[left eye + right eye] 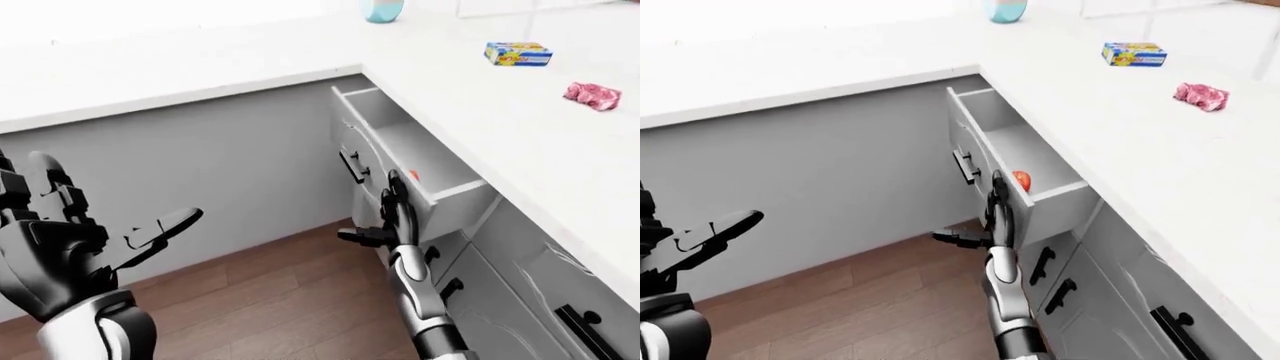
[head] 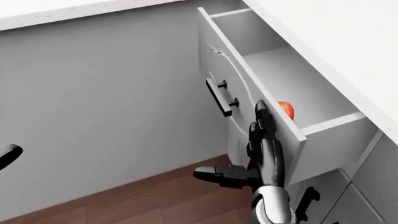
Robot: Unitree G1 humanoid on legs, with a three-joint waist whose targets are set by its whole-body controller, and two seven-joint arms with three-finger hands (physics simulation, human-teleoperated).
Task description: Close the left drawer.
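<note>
The left drawer (image 2: 231, 70) stands pulled out from under the white counter, grey with a black bar handle (image 2: 220, 97). A red tomato (image 2: 286, 108) lies inside at the near end, half hidden behind the drawer's front panel. My right hand (image 2: 248, 149) is open, its fingers (image 2: 260, 122) laid flat against the outside of the front panel below the handle, thumb sticking out to the left. My left hand (image 1: 95, 229) hangs open at the far left of the left-eye view, holding nothing.
A blue-yellow box (image 1: 517, 53), a pink lump of meat (image 1: 592, 96) and a teal object (image 1: 382, 9) sit on the counter (image 1: 500, 127). Lower drawers with black handles (image 1: 448, 287) are under the open one. Wooden floor (image 1: 270, 300) lies below the grey cabinet wall.
</note>
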